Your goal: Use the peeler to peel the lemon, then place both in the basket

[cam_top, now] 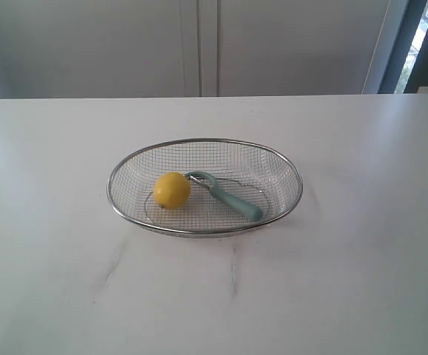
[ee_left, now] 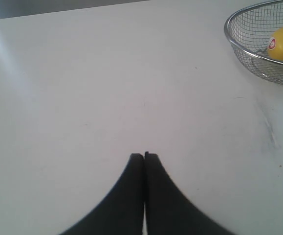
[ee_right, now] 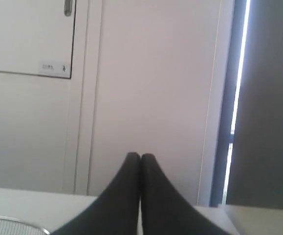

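We find the basket [cam_top: 206, 140] at the middle of the worktop [cam_top: 361, 281]. Inside it the lemon [cam_top: 172, 190] lies left, the peeler [cam_top: 232, 198] just beside it on the right, handle running toward the front right. Cupboard doors [cam_top: 125, 44] stand behind the worktop.

White bench [cam_top: 361, 281], faintly scuffed. Behind it, pale cabinet doors [cam_top: 88, 44]; one bears a small label [ee_right: 52, 67]. Window strip [cam_top: 423, 29] at far right.

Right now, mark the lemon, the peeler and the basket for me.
lemon [cam_top: 171, 190], exterior view, middle of its yellow body.
peeler [cam_top: 236, 202], exterior view, midway along its teal handle.
basket [cam_top: 221, 155], exterior view, bare mesh of its far wall.
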Tool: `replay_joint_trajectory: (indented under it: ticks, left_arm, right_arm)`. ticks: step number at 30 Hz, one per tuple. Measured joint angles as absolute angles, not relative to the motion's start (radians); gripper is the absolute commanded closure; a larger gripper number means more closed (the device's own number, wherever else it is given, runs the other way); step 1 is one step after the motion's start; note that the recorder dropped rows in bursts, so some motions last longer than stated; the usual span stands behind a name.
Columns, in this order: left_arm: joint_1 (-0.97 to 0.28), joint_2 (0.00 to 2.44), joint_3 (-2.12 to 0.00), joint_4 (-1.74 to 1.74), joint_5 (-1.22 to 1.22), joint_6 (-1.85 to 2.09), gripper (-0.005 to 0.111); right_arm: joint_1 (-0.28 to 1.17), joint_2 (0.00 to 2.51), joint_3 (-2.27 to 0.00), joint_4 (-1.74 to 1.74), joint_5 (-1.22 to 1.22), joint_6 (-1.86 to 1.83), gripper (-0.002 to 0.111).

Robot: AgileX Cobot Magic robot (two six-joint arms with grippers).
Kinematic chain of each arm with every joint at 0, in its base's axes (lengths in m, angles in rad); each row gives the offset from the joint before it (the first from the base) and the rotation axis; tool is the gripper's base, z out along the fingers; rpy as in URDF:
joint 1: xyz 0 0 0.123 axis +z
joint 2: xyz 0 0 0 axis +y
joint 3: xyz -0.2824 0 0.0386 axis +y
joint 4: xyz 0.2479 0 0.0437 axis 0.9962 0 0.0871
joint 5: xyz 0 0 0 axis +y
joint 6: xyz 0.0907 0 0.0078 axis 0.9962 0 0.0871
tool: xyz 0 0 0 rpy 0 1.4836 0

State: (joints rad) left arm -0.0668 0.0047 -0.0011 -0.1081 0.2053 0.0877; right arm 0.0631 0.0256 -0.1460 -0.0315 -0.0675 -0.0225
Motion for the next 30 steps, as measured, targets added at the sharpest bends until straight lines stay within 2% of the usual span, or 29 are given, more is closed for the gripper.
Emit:
replay_joint_trajectory:
  ticks: [5,14,30]
  left_arm:
    - [-0.067,0.005,-0.001,-0.108,0.205,0.088,0.107]
    - [-0.067,0.005,-0.001,-0.108,0.205,0.088,0.107]
    - [-0.067,0.005,-0.001,-0.108,0.205,0.088,0.107]
  right_arm:
    - [0.063,0.006,-0.007,-0.031,0.016,-0.023,0.108]
    - [0.063,0.006,-0.007,-0.015,0.266,-0.023,0.108]
    - [0.063,0.006,-0.007,0.007,0.313,-0.023,0.108]
